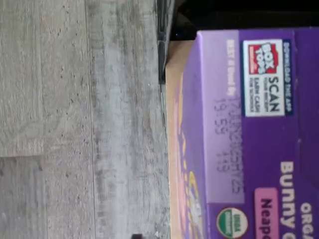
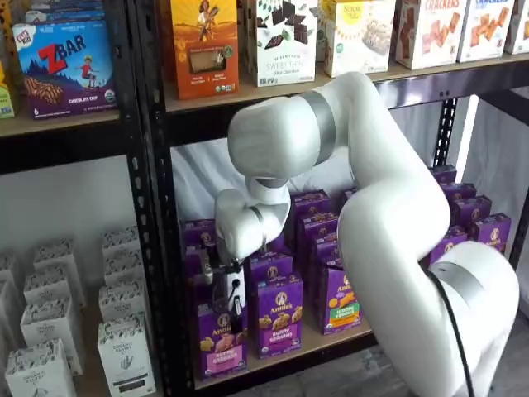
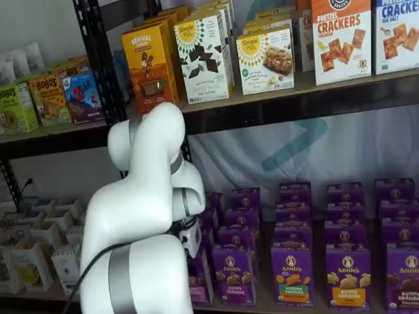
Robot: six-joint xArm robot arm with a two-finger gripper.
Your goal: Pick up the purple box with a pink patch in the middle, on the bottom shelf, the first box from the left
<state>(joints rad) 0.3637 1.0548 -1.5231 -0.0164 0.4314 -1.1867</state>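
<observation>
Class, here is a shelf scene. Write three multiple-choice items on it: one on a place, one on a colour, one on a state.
1. The gripper hangs: A by the cracker boxes; B at the purple box on the bottom shelf; C beside the white cartons.
2. That box's lower band is: A green; B pink; C orange.
3. That box is: A upright; B lying flat; C tipped over.
B, its fingers overlap the box's top in a shelf view; B, the band shows pink; A, it stands on the board.
</observation>
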